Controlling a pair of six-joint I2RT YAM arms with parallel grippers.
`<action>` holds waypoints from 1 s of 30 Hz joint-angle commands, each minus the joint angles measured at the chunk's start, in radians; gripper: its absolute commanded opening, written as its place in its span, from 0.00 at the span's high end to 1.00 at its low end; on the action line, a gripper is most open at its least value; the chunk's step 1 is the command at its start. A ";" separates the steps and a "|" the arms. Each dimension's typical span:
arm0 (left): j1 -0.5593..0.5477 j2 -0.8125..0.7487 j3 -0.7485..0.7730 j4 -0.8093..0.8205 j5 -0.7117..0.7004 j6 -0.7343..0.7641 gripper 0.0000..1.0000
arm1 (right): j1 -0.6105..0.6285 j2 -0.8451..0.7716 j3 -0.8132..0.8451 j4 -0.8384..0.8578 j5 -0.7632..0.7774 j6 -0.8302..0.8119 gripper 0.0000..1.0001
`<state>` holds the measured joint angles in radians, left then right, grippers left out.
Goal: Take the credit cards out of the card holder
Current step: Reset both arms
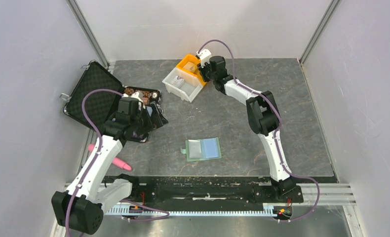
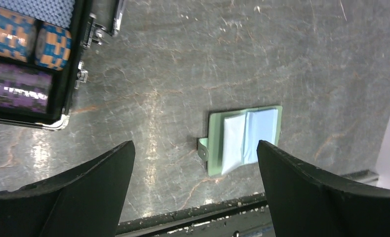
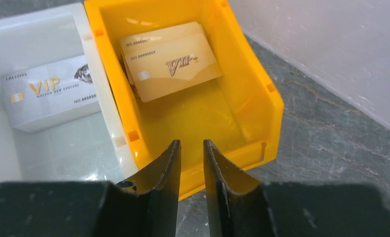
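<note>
The pale green card holder lies open and flat on the table, in front of the arm bases. A blue card shows in its right panel; the left panel looks pale. It also shows in the left wrist view, with its side tab to the left. My left gripper is open and empty, up left of the holder, by the black case; in its own view the gripper has its jaws wide. My right gripper hangs over the yellow bin. Its jaws stand a narrow gap apart, empty. Two tan VIP cards lie in that bin.
A white bin touches the yellow bin and holds a silver VIP card. The open black case with poker chips sits at the left. A pink object lies near the left edge.
</note>
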<state>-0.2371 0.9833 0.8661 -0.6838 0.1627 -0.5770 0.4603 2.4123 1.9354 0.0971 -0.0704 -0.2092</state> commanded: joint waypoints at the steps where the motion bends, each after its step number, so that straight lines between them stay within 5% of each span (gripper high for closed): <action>1: -0.001 -0.052 0.054 0.034 -0.102 0.008 0.00 | -0.011 0.007 0.056 0.097 -0.037 0.042 0.75; 18: -0.001 -0.141 0.059 -0.001 0.013 0.092 0.00 | -0.042 -0.254 -0.009 -0.010 -0.060 0.044 0.68; 26: 0.000 -0.193 0.099 0.040 0.069 0.100 0.00 | -0.042 -0.673 -0.452 -0.094 -0.054 0.262 0.58; 30: -0.001 -0.203 0.085 0.097 0.123 0.083 0.00 | -0.037 -0.857 -0.647 -0.184 -0.109 0.300 0.43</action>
<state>-0.2371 0.7940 0.9253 -0.6712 0.2142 -0.5282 0.4164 1.6939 1.4460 0.0238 -0.1326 0.0059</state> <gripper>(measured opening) 0.994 0.507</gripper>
